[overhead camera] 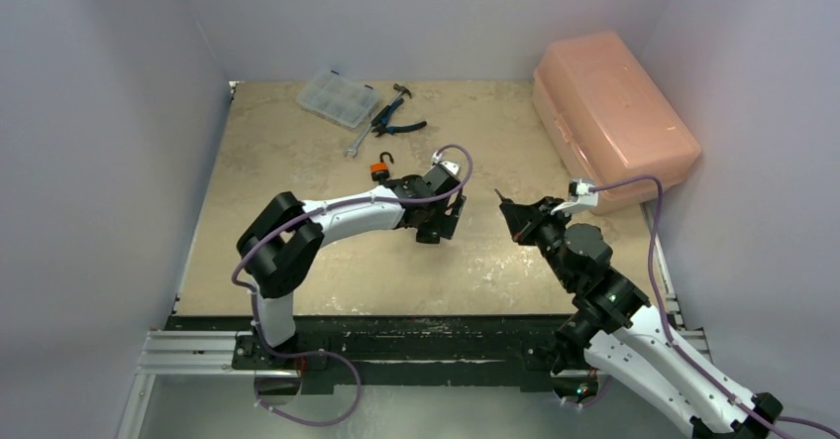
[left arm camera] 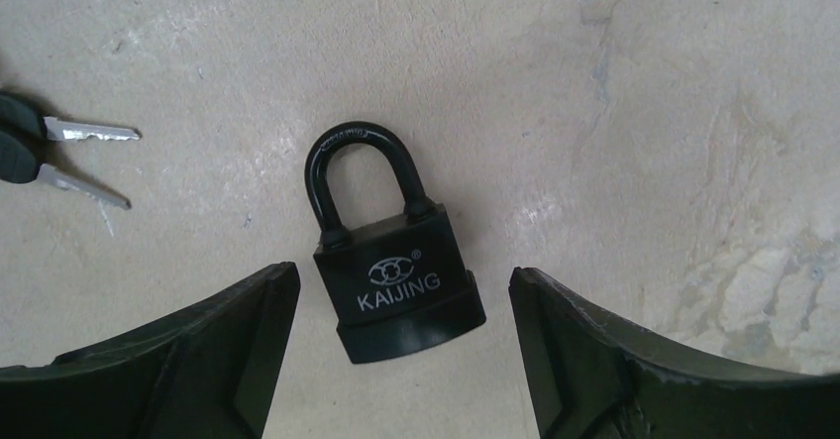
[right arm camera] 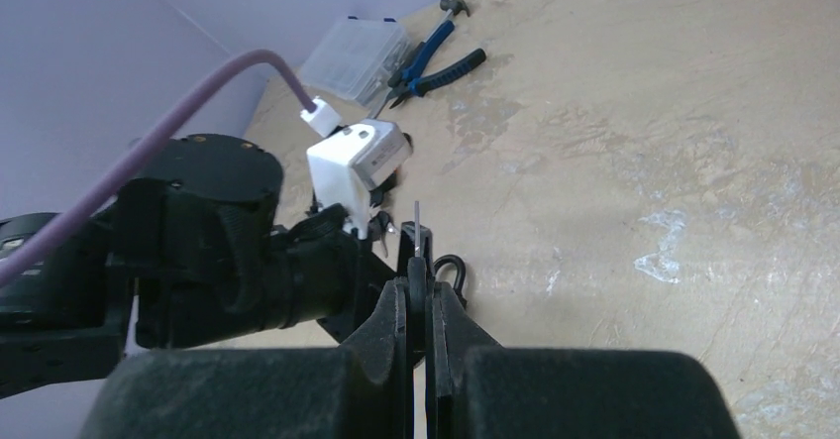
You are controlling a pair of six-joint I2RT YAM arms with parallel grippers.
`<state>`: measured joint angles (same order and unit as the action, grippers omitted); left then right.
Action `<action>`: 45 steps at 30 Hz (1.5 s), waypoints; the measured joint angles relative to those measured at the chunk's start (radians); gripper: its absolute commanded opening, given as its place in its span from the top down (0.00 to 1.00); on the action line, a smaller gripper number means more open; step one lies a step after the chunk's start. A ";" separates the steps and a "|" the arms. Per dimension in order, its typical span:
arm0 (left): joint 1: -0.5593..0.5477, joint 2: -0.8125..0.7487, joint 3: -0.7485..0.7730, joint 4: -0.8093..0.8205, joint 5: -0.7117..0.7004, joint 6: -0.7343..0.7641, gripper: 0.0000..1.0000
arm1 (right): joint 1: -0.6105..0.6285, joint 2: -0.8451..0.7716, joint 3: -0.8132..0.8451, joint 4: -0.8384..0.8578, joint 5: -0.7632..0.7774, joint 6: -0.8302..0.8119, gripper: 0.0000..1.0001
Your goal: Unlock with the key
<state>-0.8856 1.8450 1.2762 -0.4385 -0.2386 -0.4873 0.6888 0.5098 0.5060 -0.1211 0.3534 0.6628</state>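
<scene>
Near the middle of the tabletop [overhead camera: 267, 162], a black padlock [left arm camera: 401, 285] marked KAIJING is seen lying flat, with both legs of its shackle seated in the body. The left fingers [left arm camera: 213, 360] are spread wide, one on each side of the padlock body, with neither touching it. Nothing is held between them. At the left edge of the left wrist view, two loose keys [left arm camera: 69, 157] with dark heads are laid on the tabletop. Their blades are pointed toward the padlock, but they are kept apart from it.

The right fingers [right arm camera: 391, 325] are pressed together on a key [right arm camera: 418, 231]. Its thin blade is seen edge-on, sticking out past the fingertips toward the left arm. In the top view these fingers are placed just to the right of the left arm's wrist, with a gap left between the two, and the gripped key is kept clear of the padlock.

Toward the far edge, four things are grouped together: a clear compartment box [overhead camera: 339, 98], a small hammer [overhead camera: 401, 90], blue-and-black pliers [overhead camera: 398, 120] and a wrench [overhead camera: 359, 143]. A small orange-and-black padlock [overhead camera: 379, 168] is set just beyond the left arm. The far right corner is taken up by a closed salmon-pink plastic case [overhead camera: 612, 122], laid along the right edge.
</scene>
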 measured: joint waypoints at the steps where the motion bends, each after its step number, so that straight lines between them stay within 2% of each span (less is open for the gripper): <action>1: 0.002 0.017 0.008 0.000 0.000 0.000 0.19 | 0.000 0.000 0.000 0.000 0.000 0.000 1.00; 8: 0.003 0.096 0.031 -0.006 -0.023 -0.012 0.25 | 0.000 0.001 0.000 0.000 -0.003 -0.008 1.00; 16: 0.003 0.117 0.039 -0.004 -0.056 -0.049 0.32 | 0.000 0.012 0.000 0.000 -0.003 -0.016 1.00; 21: 0.003 0.121 0.043 -0.008 -0.074 -0.082 0.27 | 0.000 0.020 0.000 0.000 -0.003 -0.016 1.00; 29: 0.003 0.139 0.076 -0.045 -0.102 -0.136 0.28 | 0.000 0.029 0.000 -0.001 -0.005 -0.015 1.00; 32: 0.003 0.146 0.089 -0.061 -0.112 -0.155 0.37 | 0.000 0.034 0.000 -0.001 -0.005 -0.015 1.00; 40: 0.002 0.163 0.113 -0.083 -0.124 -0.193 0.48 | 0.000 0.040 0.000 -0.001 -0.005 -0.014 1.00; 42: 0.002 0.163 0.113 -0.083 -0.124 -0.201 0.59 | 0.000 0.040 0.000 -0.001 -0.005 -0.014 1.00; 43: 0.002 0.163 0.113 -0.083 -0.124 -0.202 0.71 | 0.000 0.040 -0.001 -0.001 -0.005 -0.014 1.00; 45: 0.002 0.163 0.112 -0.083 -0.123 -0.204 0.88 | 0.000 0.040 -0.001 -0.001 -0.005 -0.014 1.00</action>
<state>-0.8837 2.0075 1.3884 -0.5213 -0.3614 -0.6918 0.6888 0.5495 0.5049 -0.1223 0.3485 0.6483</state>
